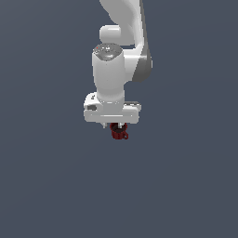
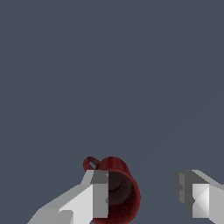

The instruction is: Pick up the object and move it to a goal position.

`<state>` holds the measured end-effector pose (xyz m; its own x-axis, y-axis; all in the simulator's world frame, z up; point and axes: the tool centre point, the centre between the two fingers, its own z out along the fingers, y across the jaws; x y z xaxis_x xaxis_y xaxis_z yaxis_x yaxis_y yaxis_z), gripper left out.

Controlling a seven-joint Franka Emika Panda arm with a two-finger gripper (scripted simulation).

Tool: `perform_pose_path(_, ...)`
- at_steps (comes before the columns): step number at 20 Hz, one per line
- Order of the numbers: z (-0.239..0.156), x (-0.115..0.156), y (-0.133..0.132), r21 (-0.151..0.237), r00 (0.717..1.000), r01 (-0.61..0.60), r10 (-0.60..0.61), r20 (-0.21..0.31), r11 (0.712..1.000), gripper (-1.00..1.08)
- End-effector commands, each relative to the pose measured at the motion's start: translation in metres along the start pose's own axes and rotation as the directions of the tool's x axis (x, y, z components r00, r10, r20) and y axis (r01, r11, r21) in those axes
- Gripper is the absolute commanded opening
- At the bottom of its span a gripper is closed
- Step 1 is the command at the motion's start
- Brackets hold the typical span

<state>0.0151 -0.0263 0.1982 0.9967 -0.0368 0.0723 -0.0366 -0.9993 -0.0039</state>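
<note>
The object is a small dark red mug [image 1: 119,133] with a loop handle, just beneath the white hand of my arm in the exterior view. In the wrist view the mug [image 2: 120,190] shows its open mouth, handle at its upper left, just above the left finger. My gripper [image 2: 146,196] is open, its fingers spread wide. One finger [image 2: 99,192] stands against the mug's rim and covers part of it; the other finger [image 2: 194,197] is well apart from the mug. From the exterior view, the gripper [image 1: 118,125] fingers are mostly hidden under the hand.
A plain dark grey-blue surface [image 1: 186,186] fills both views. No other object or goal marker shows.
</note>
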Motion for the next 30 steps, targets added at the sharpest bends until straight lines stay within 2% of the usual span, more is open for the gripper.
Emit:
perform_pose_path(1, 0.0, 0.0, 0.0, 0.0, 1.0, 0.0, 0.0, 0.001, 1.0, 0.28)
perform_pose_path(9, 0.012, -0.005, -0.007, -0.003, 0.998, -0.003, 0.003, 0.063, 1.0, 0.28)
perform_pose_path(17, 0.037, -0.018, -0.022, -0.017, 0.979, -0.008, 0.012, 0.202, 1.0, 0.28)
perform_pose_path(22, 0.056, -0.032, -0.034, -0.039, 0.947, -0.011, 0.023, 0.321, 0.999, 0.28)
perform_pose_path(30, 0.08, -0.055, -0.051, -0.087, 0.872, -0.006, 0.048, 0.487, 0.996, 0.28)
